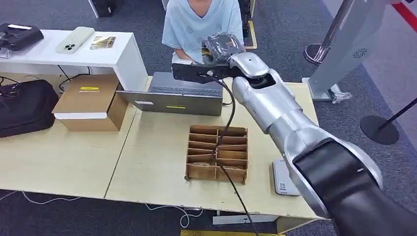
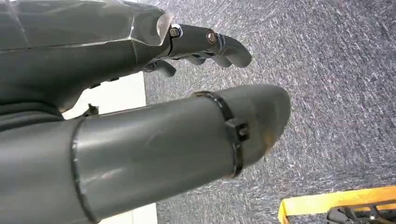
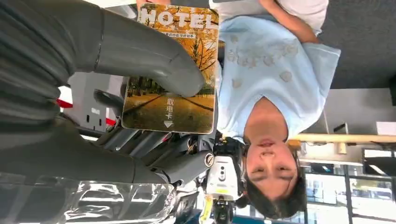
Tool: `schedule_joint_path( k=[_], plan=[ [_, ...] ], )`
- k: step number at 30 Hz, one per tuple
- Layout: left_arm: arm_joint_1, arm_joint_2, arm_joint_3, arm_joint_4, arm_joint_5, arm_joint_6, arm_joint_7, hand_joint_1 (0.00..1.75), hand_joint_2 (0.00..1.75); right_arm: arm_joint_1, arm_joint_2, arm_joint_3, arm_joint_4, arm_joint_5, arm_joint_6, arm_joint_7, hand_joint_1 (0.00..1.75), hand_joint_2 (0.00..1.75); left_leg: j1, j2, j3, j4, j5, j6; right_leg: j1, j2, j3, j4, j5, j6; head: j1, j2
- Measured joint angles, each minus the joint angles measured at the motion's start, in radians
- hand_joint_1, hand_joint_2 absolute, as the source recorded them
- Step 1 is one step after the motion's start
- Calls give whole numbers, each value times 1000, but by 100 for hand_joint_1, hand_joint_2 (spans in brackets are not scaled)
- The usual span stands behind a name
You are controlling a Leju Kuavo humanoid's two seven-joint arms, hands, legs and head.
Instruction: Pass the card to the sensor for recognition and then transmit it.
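While hidden overhead, card (image 3: 170, 70) pinched by right robot hand (image 3: 140, 60); left robot hand (image 2: 154, 121) spread, empty.

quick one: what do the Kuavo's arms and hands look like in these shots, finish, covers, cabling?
The right arm is glossy silver with a black segment nearest the camera; a black cable hangs loose from the wrist. The right hand is dark grey. The left hand has matte grey shells, a thick rounded thumb ringed by a black band, darker fingers with visible screws, and clear plastic film over its cover.
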Motion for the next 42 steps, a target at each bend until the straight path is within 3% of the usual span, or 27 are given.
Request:
schedule_joint_path(
  k=[5, 19, 42],
  plan=[
    [0, 0, 0, 0, 0, -6, 0, 0, 0, -33, 17, 0, 44, 4, 32, 39, 175, 175, 0, 0, 0, 0, 0, 0, 0, 0, 0, 0, 0, 0, 0, 0],
    [0, 1, 1, 0, 1, -26, 2, 0, 0, -62, 42, 5, 105, 39, 42, 62, 175, 175, 0, 0, 0, 0, 0, 0, 0, 0, 0, 0, 0, 0, 0, 0],
    [1, 9, 1, 0, -47, -27, 12, 0, 0, -66, 50, 28, 126, 74, 36, 47, 175, 175, 0, 0, 0, 0, 0, 0, 0, 0, 0, 0, 0, 0, 0, 0]
  ],
)
